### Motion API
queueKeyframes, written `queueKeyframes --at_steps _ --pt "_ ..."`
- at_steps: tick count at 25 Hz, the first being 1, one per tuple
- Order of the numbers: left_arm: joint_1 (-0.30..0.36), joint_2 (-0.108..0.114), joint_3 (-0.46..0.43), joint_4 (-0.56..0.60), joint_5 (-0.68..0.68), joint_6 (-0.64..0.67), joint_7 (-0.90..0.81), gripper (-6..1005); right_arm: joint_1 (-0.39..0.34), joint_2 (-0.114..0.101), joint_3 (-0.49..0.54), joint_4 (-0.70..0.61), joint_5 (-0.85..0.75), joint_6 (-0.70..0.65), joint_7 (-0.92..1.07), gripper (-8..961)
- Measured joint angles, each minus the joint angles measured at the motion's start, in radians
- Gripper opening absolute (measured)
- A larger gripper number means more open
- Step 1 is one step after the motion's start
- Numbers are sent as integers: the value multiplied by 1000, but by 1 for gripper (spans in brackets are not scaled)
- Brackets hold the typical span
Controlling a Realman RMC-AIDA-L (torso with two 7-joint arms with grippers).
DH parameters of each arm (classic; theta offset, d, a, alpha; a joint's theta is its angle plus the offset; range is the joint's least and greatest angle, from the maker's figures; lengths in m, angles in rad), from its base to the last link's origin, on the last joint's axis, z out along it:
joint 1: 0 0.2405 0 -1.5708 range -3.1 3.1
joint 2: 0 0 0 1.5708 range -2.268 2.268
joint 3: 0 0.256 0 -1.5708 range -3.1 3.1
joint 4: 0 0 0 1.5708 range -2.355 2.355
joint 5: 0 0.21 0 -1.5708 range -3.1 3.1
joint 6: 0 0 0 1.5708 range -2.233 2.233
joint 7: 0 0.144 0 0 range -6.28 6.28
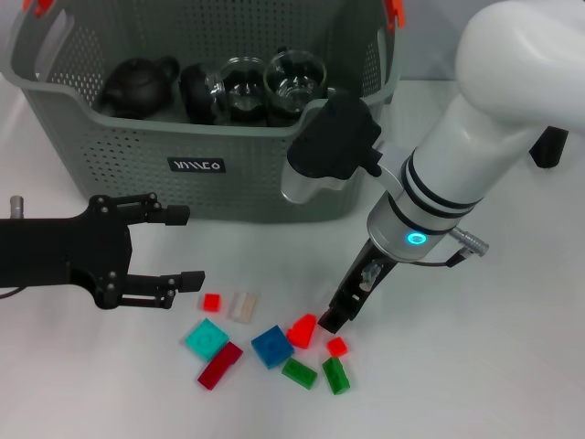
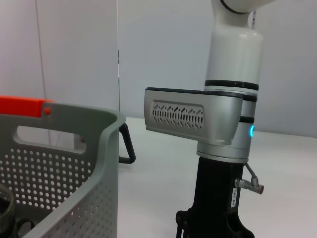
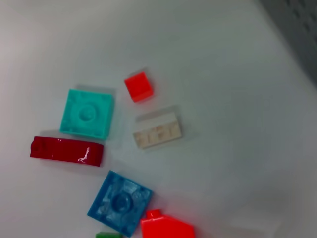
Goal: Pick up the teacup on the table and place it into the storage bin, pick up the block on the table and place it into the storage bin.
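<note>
The white table (image 1: 512, 366) carries everything here. At its far side, beyond both grippers, stands the large grey-green perforated plastic storage bin (image 1: 137, 165) with orange handle clips and a small black label with white lettering. Inside the bin sit a dark round teapot (image 1: 137, 87), another dark vessel and two clear glass teacups (image 1: 294, 78) side by side.

The right arm, white with black bands and a lit blue ring, reaches down in front of the bin. The right gripper (image 1: 335, 315) is low over the table among the scattered blocks; its dark tip is at the upper edge of a red sloped plastic block (image 1: 303, 330), just beside it or touching, I cannot tell which. Whether its fingers are apart or together cannot be told.

The left gripper (image 1: 187, 247), black, hovers in front of the bin's label, its two fingers spread wide apart with nothing between them. Just beyond its lower fingertip lies a small red square block (image 1: 212, 302), and next to that a whitish translucent brick (image 1: 242, 306).

Towards the robot from the right gripper lie a blue square block (image 1: 271, 346), a teal square block (image 1: 207, 339), a dark red long brick (image 1: 219, 365), two green bricks (image 1: 299, 372) and, just beside its tip, a small red cube (image 1: 336, 346).
</note>
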Motion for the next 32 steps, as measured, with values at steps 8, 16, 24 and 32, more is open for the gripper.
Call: queueKeyframes --at_steps 8,16,24,32 --pt "0 0 0 -2 0 0 2 829 -1 1 -12 1 0 8 5 648" --pt "1 -2 0 -2 0 0 7 829 -4 -1 -15 -10 17 4 11 479" --pt "7 0 -9 -1 1 4 7 829 -62 -18 20 -130 4 -60 31 439" --pt "6 1 -26 0 3 10 6 829 -184 -20 234 -559 -94 -340 78 442"
